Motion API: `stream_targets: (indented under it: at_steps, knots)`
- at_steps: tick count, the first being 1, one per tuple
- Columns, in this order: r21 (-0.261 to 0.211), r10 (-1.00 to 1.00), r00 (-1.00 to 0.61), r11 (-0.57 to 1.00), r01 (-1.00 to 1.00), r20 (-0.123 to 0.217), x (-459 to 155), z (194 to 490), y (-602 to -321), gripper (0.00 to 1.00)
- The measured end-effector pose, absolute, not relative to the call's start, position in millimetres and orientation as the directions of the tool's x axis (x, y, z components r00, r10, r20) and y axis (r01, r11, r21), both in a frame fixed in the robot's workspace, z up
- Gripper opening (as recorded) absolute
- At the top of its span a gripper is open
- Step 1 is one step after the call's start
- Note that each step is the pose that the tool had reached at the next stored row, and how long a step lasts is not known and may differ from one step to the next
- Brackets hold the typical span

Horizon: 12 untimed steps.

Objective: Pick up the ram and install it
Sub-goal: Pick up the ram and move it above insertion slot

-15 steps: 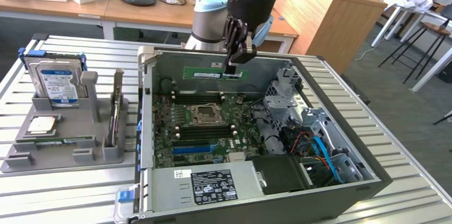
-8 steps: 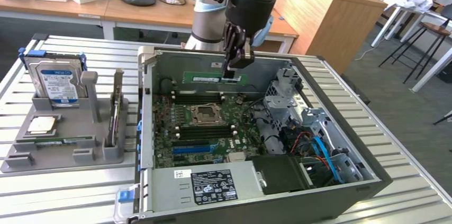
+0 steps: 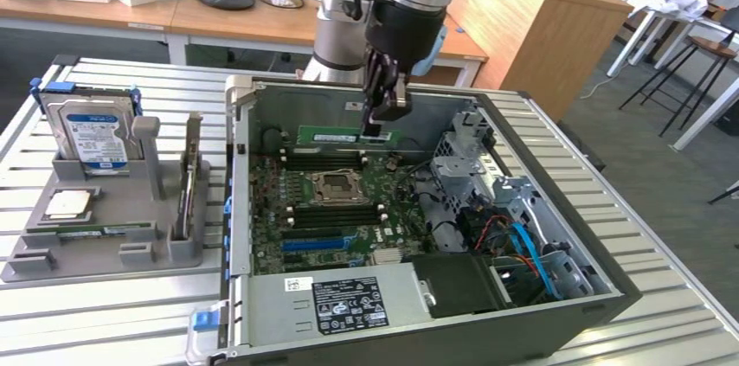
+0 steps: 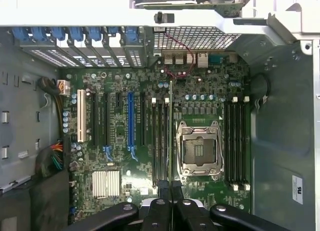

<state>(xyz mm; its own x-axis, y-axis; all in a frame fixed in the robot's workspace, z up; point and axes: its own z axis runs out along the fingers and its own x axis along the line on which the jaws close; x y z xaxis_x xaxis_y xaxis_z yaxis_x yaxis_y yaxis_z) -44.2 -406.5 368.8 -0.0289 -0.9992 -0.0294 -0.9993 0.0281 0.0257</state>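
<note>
The ram is a narrow green stick, level and on its long edge inside the open computer case. It hangs above the near memory slots of the motherboard. My gripper reaches down from above and is shut on the stick's end at the exterior view's right. In the wrist view the ram shows edge-on as a thin line. It runs over the black slots beside the CPU socket. There my gripper pinches its near end with its black fingers.
A grey holder at the exterior view's left carries a hard drive, an upright card and a processor chip. Inside the case, a metal drive cage, blue cables and the power supply crowd the board.
</note>
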Motion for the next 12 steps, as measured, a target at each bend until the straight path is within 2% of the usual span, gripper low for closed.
stream_targets:
  at_steps: [12]
  knots:
    - [0.026,-0.999,-0.029,0.028,-0.999,-0.029,-44,351,-406,0.12]
